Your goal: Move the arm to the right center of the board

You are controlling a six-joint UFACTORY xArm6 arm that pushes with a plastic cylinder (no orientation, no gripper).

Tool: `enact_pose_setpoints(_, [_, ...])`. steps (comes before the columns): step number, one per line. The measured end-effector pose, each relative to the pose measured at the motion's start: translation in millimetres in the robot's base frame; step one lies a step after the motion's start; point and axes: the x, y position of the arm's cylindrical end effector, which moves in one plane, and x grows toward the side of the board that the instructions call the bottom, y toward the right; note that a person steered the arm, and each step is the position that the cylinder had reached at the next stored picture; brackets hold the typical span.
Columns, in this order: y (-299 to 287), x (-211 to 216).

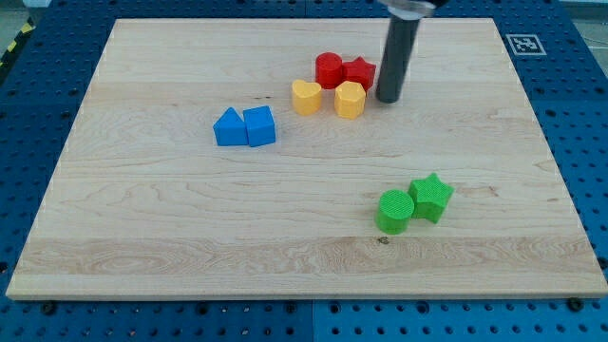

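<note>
The arm's dark rod comes down from the view's top edge and the tip (388,99) rests on the wooden board (190,247), in the upper middle, a little right of centre. There is no hand here to open or close; the rod is bare and holds nothing. The tip stands just beside a red star block (359,72), at that block's right, and just up and right of a yellow block (350,99) with flat sides; whether it touches either cannot be told. A red cylinder (329,68) sits against the red star's left side, and a yellow heart block (305,97) lies just left of the other yellow one. Further to the view's left, two blue blocks touch: a blue triangle (229,127) and a blue block (259,126) of less clear shape. Well below the tip, toward the view's bottom right, a green cylinder (394,211) touches a green star (431,197). The board's right centre lies well apart from the tip, to its right and lower down
</note>
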Motion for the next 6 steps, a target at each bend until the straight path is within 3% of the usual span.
enact_pose_setpoints(2, [-45.6,0.0])
enact_pose_setpoints(3, [5.0,0.8])
enact_pose_setpoints(5, [167.3,29.8])
enact_pose_setpoints(6, [210.9,29.9])
